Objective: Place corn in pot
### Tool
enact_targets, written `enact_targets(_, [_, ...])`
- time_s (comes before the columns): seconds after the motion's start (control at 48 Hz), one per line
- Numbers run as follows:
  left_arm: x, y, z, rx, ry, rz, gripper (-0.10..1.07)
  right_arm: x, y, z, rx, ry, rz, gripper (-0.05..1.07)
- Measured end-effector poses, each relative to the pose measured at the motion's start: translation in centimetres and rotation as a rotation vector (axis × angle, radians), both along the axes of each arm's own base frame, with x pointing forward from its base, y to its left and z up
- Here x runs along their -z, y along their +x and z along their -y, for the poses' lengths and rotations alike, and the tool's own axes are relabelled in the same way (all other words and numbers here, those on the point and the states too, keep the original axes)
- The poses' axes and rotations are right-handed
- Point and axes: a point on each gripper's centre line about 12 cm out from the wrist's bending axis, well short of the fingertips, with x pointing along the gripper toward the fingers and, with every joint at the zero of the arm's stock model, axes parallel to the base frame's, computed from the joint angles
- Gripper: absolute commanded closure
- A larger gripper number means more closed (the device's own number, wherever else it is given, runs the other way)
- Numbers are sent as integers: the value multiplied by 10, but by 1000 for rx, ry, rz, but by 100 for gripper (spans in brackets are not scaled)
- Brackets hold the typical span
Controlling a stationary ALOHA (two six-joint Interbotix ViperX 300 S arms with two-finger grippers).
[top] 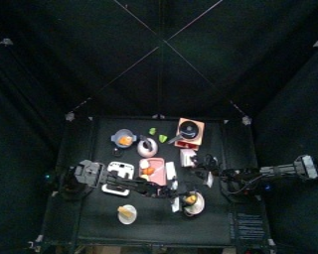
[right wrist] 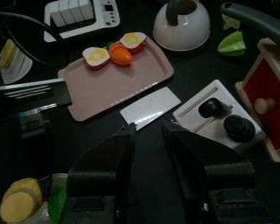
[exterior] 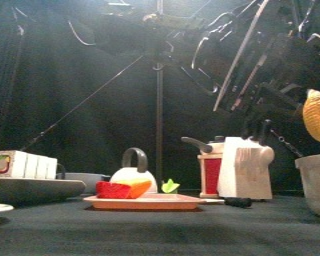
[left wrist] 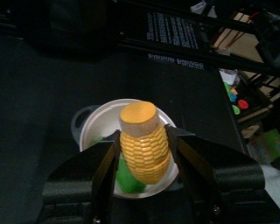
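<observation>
Corn (left wrist: 146,144) in left end effector (left wrist: 146,175)

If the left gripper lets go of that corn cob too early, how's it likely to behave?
The corn looks stiff and round-bodied, so it would probably roll if it landed on its side. It stands upright between the left gripper fingers, held by its upper half; its kernel ridges likely help grip. It may tip toward the pot below.

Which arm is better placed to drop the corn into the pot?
Left. The left gripper already grips the corn upright, directly above the pot. The right gripper holds nothing and hangs by the pink tray.
</observation>
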Motion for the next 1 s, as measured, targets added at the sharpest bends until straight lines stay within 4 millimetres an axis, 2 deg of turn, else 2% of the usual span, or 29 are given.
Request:
enact_targets(0.396, [0, 1, -5, -13, -7, 2, -1, 1, 0, 1, 2, -3, -3, 32])
enact_targets(1.0, [-2, 0, -6, -14, 1, 10, -1, 4, 0, 1, 4, -3, -12, 32])
